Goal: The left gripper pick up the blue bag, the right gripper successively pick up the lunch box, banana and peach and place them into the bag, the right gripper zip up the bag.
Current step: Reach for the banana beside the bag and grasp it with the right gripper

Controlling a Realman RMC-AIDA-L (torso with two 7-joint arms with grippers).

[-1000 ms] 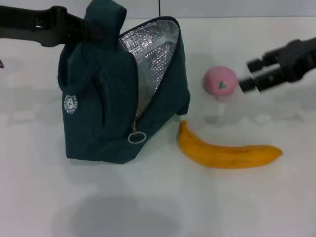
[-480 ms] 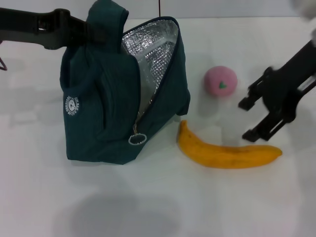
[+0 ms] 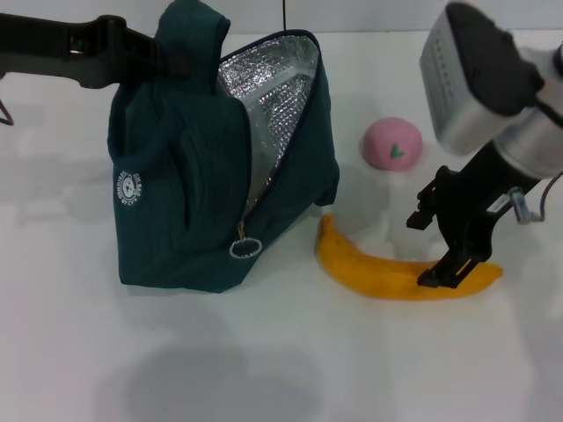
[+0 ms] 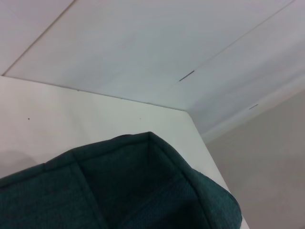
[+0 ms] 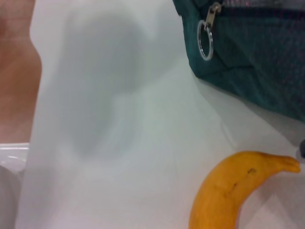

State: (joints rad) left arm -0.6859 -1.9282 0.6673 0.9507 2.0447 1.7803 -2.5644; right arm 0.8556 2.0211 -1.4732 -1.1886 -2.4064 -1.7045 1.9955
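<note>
- right claw (image 3: 442,246) spread, straddling the banana (image 3: 400,272) near its far end, away from the blue bag (image 3: 220,167): off-centre pinch could let it pivot or slip
- left claw (image 3: 145,53) seems clamped on the bag's handle, fingers hidden; mouth open
- banana: yellow, curved, flat on the counter (image 3: 281,369) beside the bag, peach (image 3: 392,143) behind it

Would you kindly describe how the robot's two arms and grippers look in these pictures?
The left gripper and its arm are all black. The right gripper has black fingers on a black bracket, a thin cable beside it, beneath a bulky white-and-grey arm segment with a dark panel.
</note>
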